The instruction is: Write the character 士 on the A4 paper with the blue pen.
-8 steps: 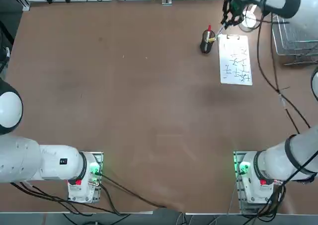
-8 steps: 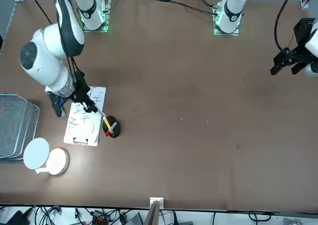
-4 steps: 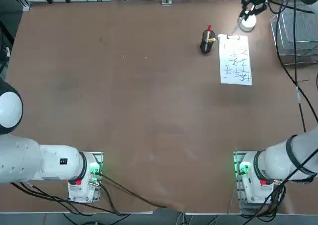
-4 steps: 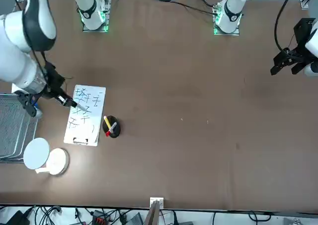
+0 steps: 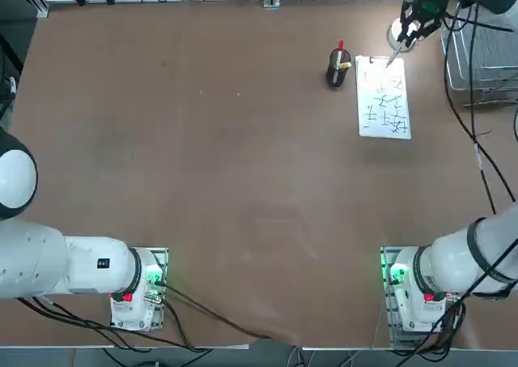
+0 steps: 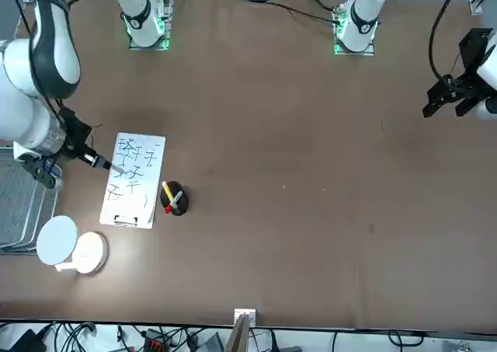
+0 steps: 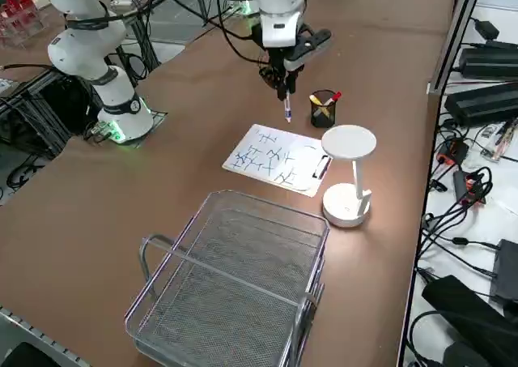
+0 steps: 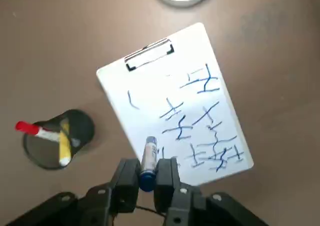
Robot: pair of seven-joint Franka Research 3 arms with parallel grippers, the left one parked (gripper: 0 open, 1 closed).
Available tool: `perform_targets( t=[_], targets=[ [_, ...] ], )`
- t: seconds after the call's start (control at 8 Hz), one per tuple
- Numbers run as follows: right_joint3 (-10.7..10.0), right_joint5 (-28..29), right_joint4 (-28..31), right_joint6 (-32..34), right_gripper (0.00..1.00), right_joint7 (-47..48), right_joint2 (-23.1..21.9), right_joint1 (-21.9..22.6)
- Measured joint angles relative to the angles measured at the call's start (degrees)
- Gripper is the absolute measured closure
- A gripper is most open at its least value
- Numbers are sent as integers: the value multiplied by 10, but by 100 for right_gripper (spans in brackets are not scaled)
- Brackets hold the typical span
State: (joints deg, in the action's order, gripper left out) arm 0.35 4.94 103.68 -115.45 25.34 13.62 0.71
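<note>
A: Gripper (image 8: 148,178) swung off the pen cup side a second ago, went out toward the lamp, and now hangs back over the paper.

B: Holding anything?

A: Yes — fingers pinched on the pen (image 8: 148,161), tip pointing down at the paper (image 8: 175,101). Side view shows the pen (image 7: 286,106) clear above the sheet, not touching.

B: Where's the paper?

A: Flat on the table beside the pen cup (image 5: 338,67), clip toward the lamp (image 7: 348,172). Already covered in blue scrawls; most bare space is up near the clip.

B: So what stage?

A: Pen's picked up, carried over — I'd say it's lining up for the first stroke. No new 士 mark that I can tie to this moment.

B: Risk?

A: Thin pen, slanted grip — could slip when pressed down.
</note>
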Motion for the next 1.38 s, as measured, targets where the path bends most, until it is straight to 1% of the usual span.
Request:
perform_targets(
  t=[0.25, 0.38, 0.62, 0.88, 1.38],
  targets=[
    [3, -33, 5, -48, 81, 0, 37, 8],
    [3, -46, 4, -61, 81, 0, 50, 12],
    [3, -77, 4, -75, 81, 19, 62, 21],
    [3, -86, 5, -88, 81, 38, 73, 29],
    [3, -87, 8, -115, 81, 42, 86, 31]
  ],
)
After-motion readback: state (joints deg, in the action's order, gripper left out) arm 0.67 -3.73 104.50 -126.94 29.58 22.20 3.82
